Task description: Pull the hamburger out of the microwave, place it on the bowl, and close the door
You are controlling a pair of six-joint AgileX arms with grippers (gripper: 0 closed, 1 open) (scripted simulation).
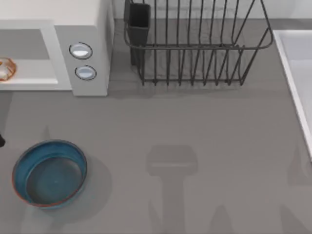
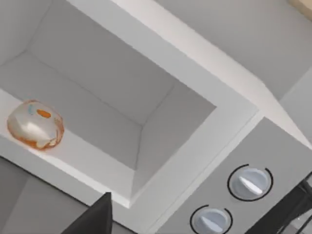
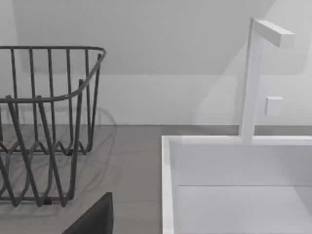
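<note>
A dark, matte charcoal finger [image 2: 92,219] with a flat angled edge juts from each wrist camera's gripper [image 3: 95,218]

Top camera looks down; left wrist camera faces microwave [image 2: 204,146] closely — shared.

kitchen | microwave [image 1: 90,44] | dish rack [image 1: 195,48] | sink [image 3: 234,185] with faucet [image 3: 253,73]
</note>
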